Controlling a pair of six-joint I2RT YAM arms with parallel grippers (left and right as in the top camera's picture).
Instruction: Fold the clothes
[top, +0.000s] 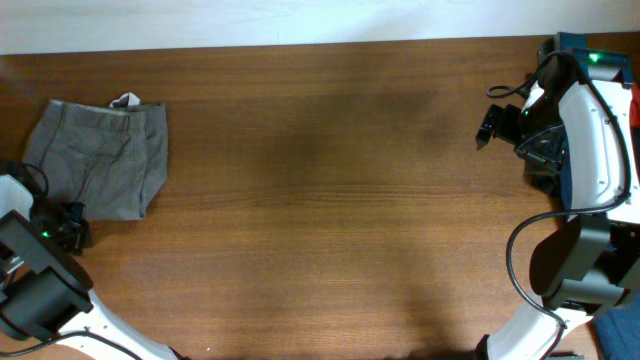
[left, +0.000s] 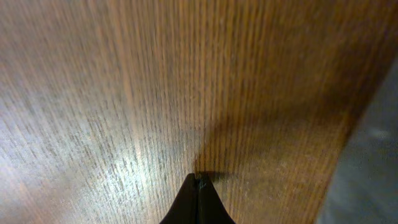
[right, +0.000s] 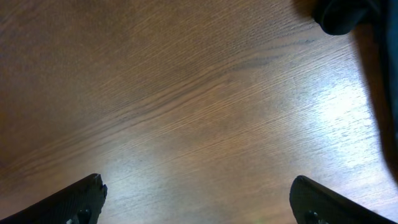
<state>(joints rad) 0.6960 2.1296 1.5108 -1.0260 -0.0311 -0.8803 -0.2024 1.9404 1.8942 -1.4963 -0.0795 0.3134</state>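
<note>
**A:** Where do we have the clothes (top: 100, 160)?

**B:** We see them at the far left of the table (top: 330, 200), toward its back edge. They lie flat as a compact grey block, slightly wrinkled, with a white tag (top: 126, 100) poking out at the top edge.

**A:** And our left gripper (top: 72, 226)?

**B:** From overhead we find it just beside the lower left corner of the clothes, close to the fabric's edge. We cannot tell whether it touches the cloth. In the left wrist view its fingers (left: 193, 205) are pressed together into one dark point. Nothing is caught between them, and bare wood lies ahead.

**A:** What do we make of the grey strip at the right edge of that view?

**B:** It is too blurred for us to say for certain that it is the clothes. We can say it lies off to the side of the closed tips, not between them.

**A:** And on our right?

**B:** Our right gripper (top: 490, 125) hangs at the far right of the table, well apart from the clothes, with the broad stretch of wood between them. In the right wrist view its fingertips (right: 84, 200) stand wide apart at the two lower corners. We see only wood grain in the gap, so those jaws are spread and hold nothing.
</note>
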